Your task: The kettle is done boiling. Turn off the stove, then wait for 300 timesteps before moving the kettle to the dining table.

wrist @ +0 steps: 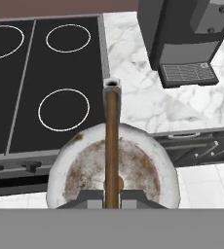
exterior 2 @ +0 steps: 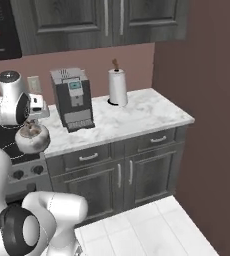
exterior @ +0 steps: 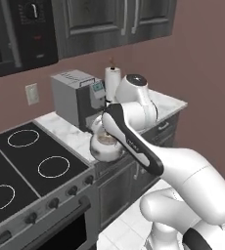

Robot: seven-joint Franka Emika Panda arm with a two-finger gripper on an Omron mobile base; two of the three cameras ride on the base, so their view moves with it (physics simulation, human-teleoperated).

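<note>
Marble counter (exterior 2: 137,115) beside stove (wrist: 46,73), kettle (wrist: 111,170) aloft with hand (wrist: 112,194) clamped on its brown handle; no legible writing.

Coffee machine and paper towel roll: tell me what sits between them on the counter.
Nothing sits there. In the right base view, bare marble counter runs from the coffee machine to the paper towel roll; they stand apart.
</note>
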